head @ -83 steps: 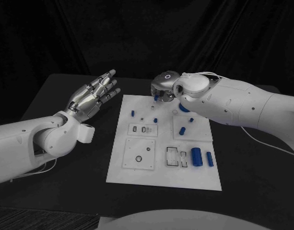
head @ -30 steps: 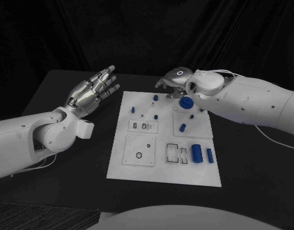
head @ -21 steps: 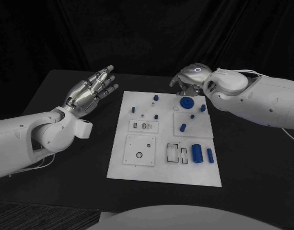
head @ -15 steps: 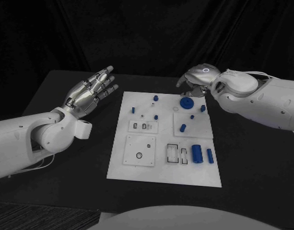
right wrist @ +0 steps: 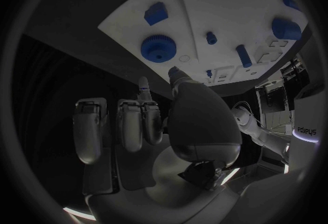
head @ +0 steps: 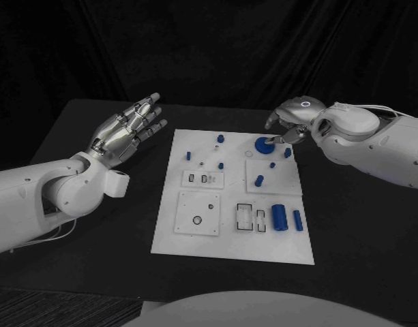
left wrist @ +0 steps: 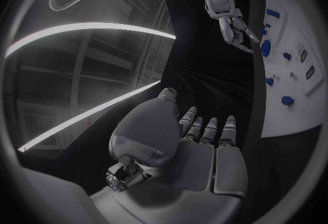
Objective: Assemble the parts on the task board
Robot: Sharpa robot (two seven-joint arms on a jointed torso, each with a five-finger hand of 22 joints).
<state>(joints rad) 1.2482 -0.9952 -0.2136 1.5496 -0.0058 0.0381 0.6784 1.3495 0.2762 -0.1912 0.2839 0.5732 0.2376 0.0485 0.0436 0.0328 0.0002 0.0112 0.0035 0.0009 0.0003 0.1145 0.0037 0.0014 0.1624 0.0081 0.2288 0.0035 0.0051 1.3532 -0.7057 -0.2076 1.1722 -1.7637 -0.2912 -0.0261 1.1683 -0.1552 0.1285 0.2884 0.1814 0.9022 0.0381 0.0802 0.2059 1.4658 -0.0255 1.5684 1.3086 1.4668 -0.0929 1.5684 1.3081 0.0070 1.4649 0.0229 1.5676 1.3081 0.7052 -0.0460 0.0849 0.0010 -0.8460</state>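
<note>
Hovering at the far right corner of the board (head: pixel 233 253), the right hand (head: pixel 292 119) hangs just above and beside the gear (head: pixel 264 144), a round toothed blue part sitting on the board's far edge. Its fingers (right wrist: pixel 130 120) are loosely curled, close together, holding nothing; no contact with the gear that I can see. The left hand (head: pixel 128 133) is raised over the bare surface (head: pixel 101 225) left of the board, fingers straight and slightly apart, empty.

Judgement: the step in hand looks like a between-parts move, gear seemingly still loose, several small blue parts lying loose near the middle and near edge. The next move calls for choosing one loose part, lowering onto it and pinching it cleanly without nudging its neighbours.

The right wrist view shows the gear's teeth and a blue block near it on the board, plus the gap between fingers and board, which the head view hides behind the hand. The head view alone gives the whole layout.
</note>
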